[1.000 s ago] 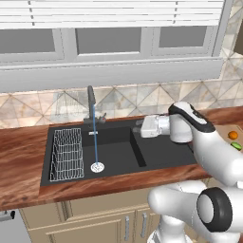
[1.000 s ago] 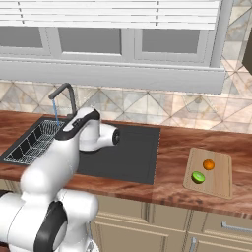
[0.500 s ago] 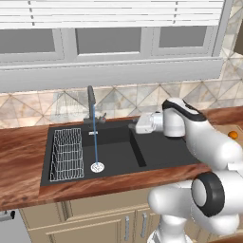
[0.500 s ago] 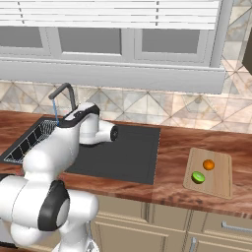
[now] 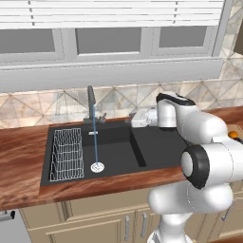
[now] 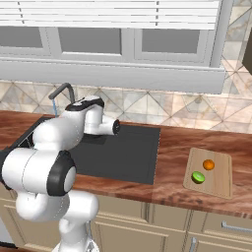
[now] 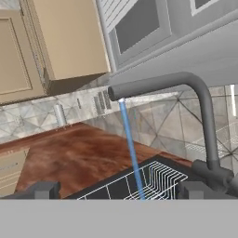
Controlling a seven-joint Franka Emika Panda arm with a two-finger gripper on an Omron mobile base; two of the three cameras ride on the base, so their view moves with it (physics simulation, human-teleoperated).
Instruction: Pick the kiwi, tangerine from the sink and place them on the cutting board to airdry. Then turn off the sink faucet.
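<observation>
The robot arm [image 5: 204, 156] is showing as a chain of glossy white, rounded shells filling the lower right of the left base view and the lower left of the right base view. Dark grey to black discs and bands are marking its joints. A narrower white segment is ending in a pale boxy hand. In the hand view, two small dark grey, blocky fingertips [image 7: 44, 189] are rising at the bottom edge.

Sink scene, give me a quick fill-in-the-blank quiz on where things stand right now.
1. The kiwi and tangerine both lie on the ____.
2. A blue stream of ____ runs from the sink faucet.
3. The stream lands on the round silver ____ of the sink.

Missing words: cutting board; water; drain
</observation>
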